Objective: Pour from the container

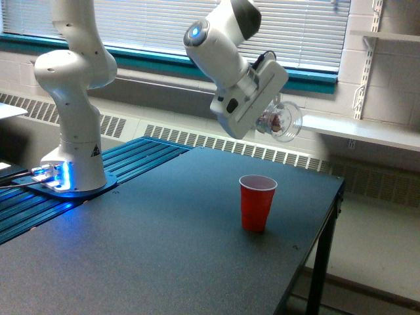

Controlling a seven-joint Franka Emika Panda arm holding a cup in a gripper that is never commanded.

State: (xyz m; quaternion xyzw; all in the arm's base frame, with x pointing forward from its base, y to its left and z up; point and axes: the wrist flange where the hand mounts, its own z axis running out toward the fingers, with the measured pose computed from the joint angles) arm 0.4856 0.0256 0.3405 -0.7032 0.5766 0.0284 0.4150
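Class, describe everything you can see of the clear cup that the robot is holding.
The clear cup looks like thin transparent plastic, with small pinkish-red and white pieces showing inside. It lies tipped roughly on its side, mouth toward the exterior view's right, held in the air by the gripper, above and slightly right of the red cup. Nothing else touches it.
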